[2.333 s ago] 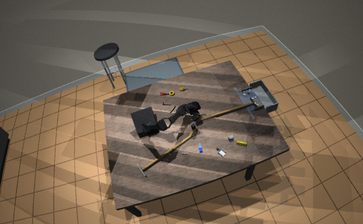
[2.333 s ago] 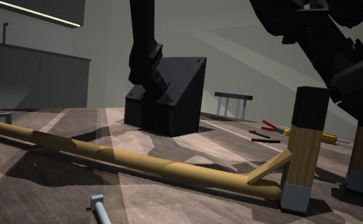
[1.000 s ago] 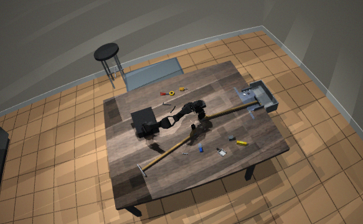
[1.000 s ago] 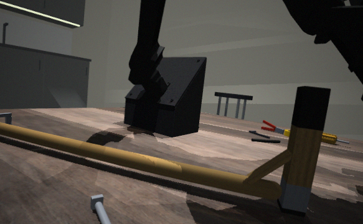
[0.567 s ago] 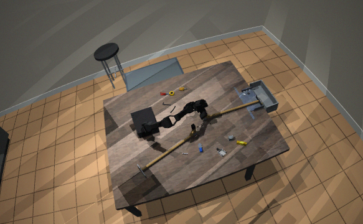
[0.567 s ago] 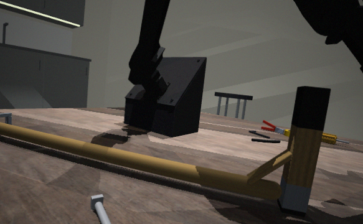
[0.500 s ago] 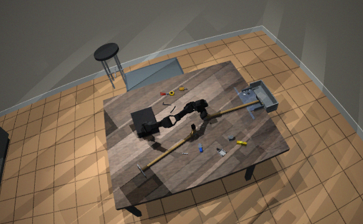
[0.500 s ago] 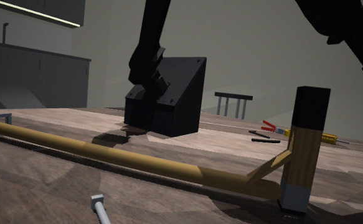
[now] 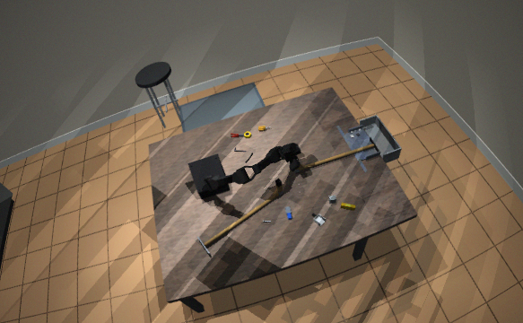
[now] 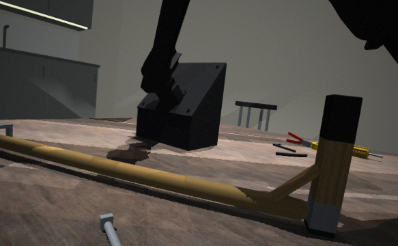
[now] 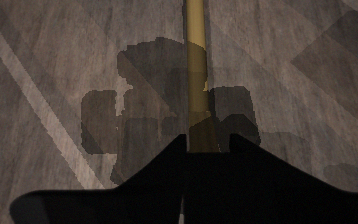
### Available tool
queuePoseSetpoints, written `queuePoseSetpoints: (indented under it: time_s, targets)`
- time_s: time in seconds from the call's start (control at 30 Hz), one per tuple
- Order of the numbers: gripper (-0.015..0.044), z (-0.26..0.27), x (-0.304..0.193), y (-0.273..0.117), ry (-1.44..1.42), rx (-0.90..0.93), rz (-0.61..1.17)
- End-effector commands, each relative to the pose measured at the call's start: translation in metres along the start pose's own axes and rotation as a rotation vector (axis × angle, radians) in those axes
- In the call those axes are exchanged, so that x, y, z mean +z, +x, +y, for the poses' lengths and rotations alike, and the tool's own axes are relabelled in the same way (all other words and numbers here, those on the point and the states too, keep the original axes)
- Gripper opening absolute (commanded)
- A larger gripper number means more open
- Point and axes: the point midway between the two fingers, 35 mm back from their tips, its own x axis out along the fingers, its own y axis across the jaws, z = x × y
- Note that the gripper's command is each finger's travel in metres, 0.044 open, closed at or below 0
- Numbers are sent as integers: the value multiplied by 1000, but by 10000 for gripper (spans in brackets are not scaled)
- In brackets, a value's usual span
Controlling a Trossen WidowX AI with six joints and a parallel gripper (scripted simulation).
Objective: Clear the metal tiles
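My gripper [image 9: 298, 169] [image 11: 207, 140] is shut on the wooden handle of the long scraper [image 9: 333, 159] [image 11: 196, 55], near its near end. The handle reaches right across the steel bench plate [image 9: 358, 144]. Its dark head is at the plate's edge by the grey catch box [image 9: 394, 154]; whether it touches the plate is too small to tell. Several small metal tiles [image 9: 352, 135] show at the plate's upper part, beside the box. Whether tiles lie in the box is unclear. In the exterior view the fingers are out of view.
A second long wooden tool [image 9: 243, 218] [image 10: 134, 173] lies on the near left, its upright block [image 9: 278, 183] [image 10: 336, 160] close to my gripper. A blue-handled item [image 9: 289, 215], a yellow item [image 9: 348, 206] and small metal parts lie at the front. Red pliers [image 9: 235, 135] and hex keys lie behind the arm.
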Motion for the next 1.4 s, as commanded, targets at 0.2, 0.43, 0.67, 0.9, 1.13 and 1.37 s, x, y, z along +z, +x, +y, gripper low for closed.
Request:
queuePoseSetpoints:
  time_s: [0.2, 0.43, 0.67, 0.9, 1.13, 1.37]
  targets:
    - [0, 0, 2, -1, 1, 1, -7]
    - [0, 0, -2, -6, 0, 1, -7]
    - [0, 0, -7, -11, 0, 2, -8]
    - [0, 0, -12, -16, 0, 2, -8]
    - [0, 0, -16, -21, 0, 3, -8]
    - [0, -1, -22, -26, -1, 3, -9]
